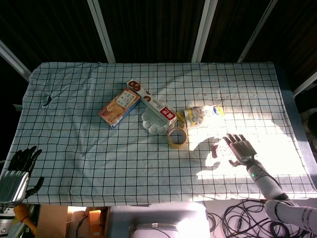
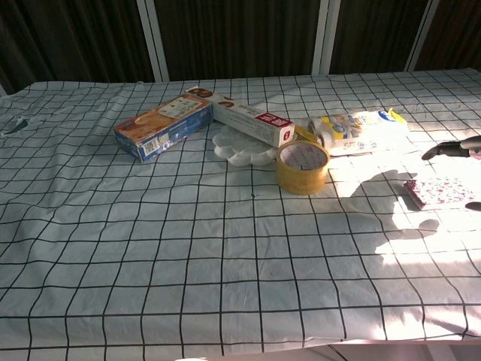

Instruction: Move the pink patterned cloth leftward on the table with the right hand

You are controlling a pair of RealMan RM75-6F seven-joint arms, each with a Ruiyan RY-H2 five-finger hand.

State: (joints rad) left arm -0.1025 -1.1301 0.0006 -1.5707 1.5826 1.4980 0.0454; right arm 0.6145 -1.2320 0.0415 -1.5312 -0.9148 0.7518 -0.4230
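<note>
The pink patterned cloth (image 2: 440, 191) lies folded small on the checked tablecloth (image 2: 188, 248) at the right, in bright sunlight. In the head view the cloth (image 1: 216, 149) shows only as a small dark pink strip. My right hand (image 1: 241, 148) is just right of it with fingers spread and nothing in them. In the chest view only its dark fingertips (image 2: 449, 149) enter at the right edge, past the cloth. Whether the hand touches the cloth is unclear. My left hand (image 1: 20, 171) hangs off the table's near left corner, fingers apart, holding nothing.
A roll of yellow tape (image 2: 302, 167) stands left of the cloth. Behind it are a white scalloped dish (image 2: 242, 144), a long white and red box (image 2: 248, 116), an orange and blue box (image 2: 161, 126) and a yellow and blue packet (image 2: 361, 126). Cables (image 1: 242, 218) lie below the table's near right.
</note>
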